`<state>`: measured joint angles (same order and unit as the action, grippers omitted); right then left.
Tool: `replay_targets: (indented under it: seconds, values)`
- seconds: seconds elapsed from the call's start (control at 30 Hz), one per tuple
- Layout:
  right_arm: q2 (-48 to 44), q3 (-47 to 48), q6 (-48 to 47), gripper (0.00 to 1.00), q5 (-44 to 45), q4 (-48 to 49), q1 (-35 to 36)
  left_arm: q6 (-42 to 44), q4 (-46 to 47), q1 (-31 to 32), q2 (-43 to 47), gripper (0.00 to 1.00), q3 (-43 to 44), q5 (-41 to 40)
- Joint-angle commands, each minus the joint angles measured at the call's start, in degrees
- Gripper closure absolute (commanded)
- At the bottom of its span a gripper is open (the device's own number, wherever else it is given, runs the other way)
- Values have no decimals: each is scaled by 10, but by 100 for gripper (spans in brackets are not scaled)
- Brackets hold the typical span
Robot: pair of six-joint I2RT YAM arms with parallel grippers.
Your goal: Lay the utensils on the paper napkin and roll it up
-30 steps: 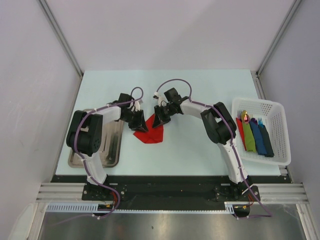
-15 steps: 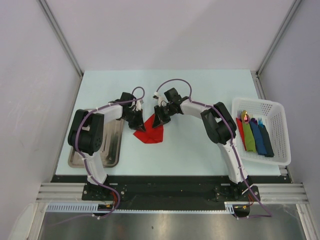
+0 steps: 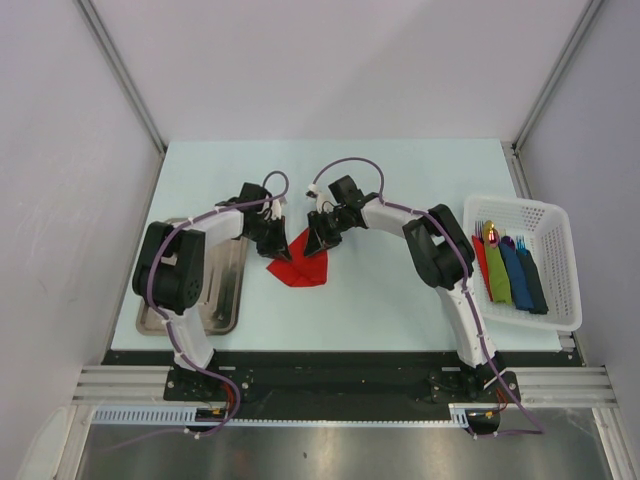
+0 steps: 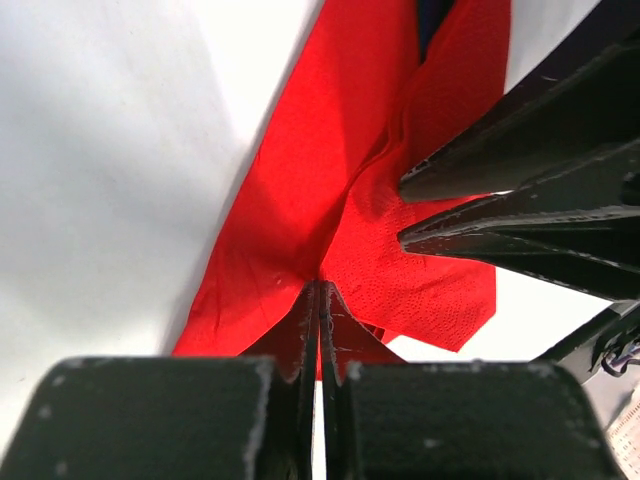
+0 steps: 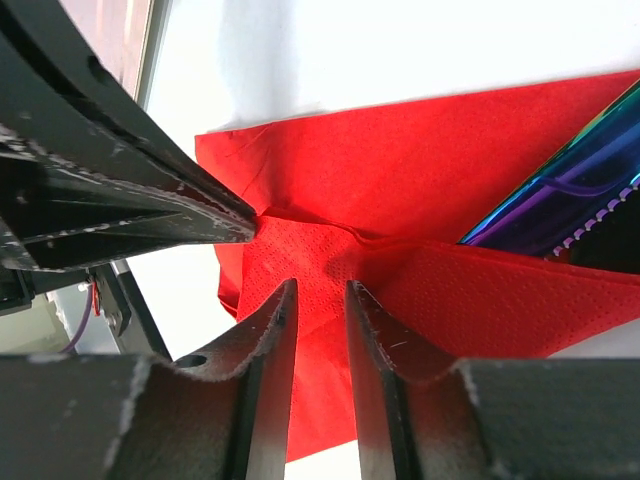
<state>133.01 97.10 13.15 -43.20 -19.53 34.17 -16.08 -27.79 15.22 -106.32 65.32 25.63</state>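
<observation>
The paper napkin [image 3: 300, 265] lies crumpled and partly folded on the table between my two grippers. My left gripper [image 4: 320, 288] is shut, its tips pinching a raised fold of the red paper napkin [image 4: 330, 160] where the creases meet. My right gripper [image 5: 318, 292] faces it from the other side, open by a narrow gap, with the paper napkin [image 5: 420, 170] beneath its tips and nothing between them. One of the utensils [image 5: 560, 200], shiny with a blue-purple sheen, pokes out from under a napkin fold at the right of the right wrist view. The rest of the utensils is hidden.
A metal tray [image 3: 228, 295] lies left of the napkin beside the left arm. A white basket [image 3: 540, 215] at the table's right edge holds rolled napkins in green, blue and dark colours with cutlery ends sticking out.
My left gripper has closed onto the napkin fold and my right gripper's fingers have parted a little. The napkin and both arms have barely shifted in the top view.
</observation>
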Motion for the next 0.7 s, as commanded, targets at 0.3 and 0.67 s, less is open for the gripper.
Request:
replay_targets:
  seconds: [0.3, 0.67]
  values:
    - [-26, -12, -4, 68, -2, -25, -4, -5, -1, 1, 38, 100, -13, -21]
    - [-8, -16, -15, 72, 6, -30, -5, -27, 43, -4, 45, 71, -26, 34]
